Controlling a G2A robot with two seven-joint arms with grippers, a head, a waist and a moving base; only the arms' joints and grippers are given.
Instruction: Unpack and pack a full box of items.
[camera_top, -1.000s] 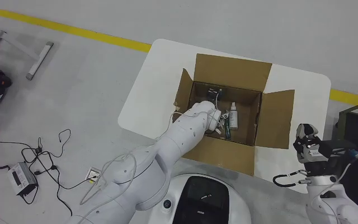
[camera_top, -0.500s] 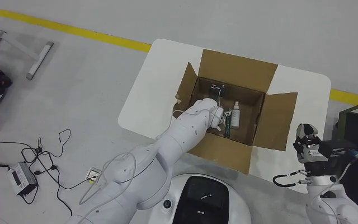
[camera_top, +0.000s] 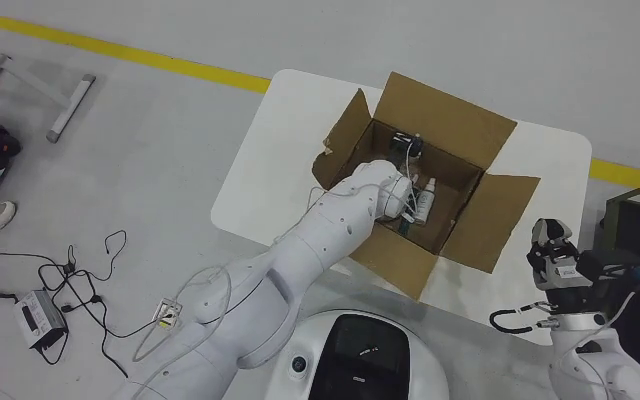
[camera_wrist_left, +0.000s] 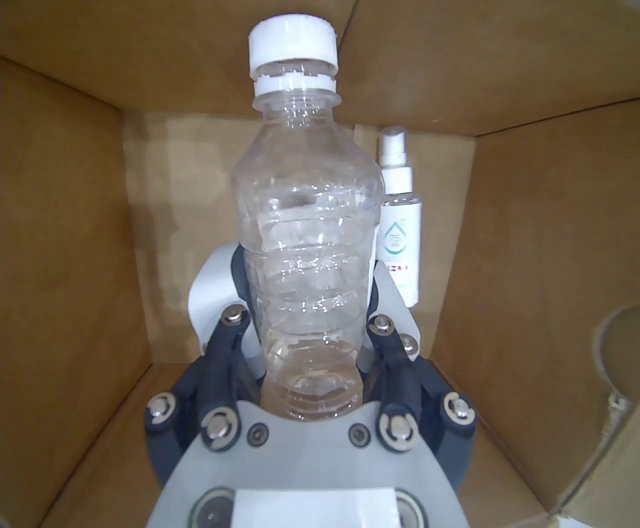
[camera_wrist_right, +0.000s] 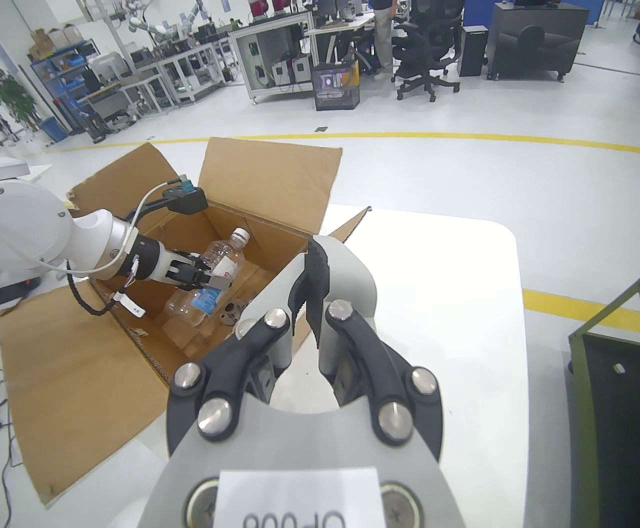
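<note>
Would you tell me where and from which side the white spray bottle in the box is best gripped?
Grip the spray bottle across its straight white body, below the narrow nozzle, coming down through the open top of the box. It seems to lie flat on the floor near one wall, so finger room there looks tight.

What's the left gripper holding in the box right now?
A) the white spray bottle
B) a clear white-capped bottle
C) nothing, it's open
B: the left gripper is shut on the clear bottle; the spray bottle is outside its grasp.
</note>
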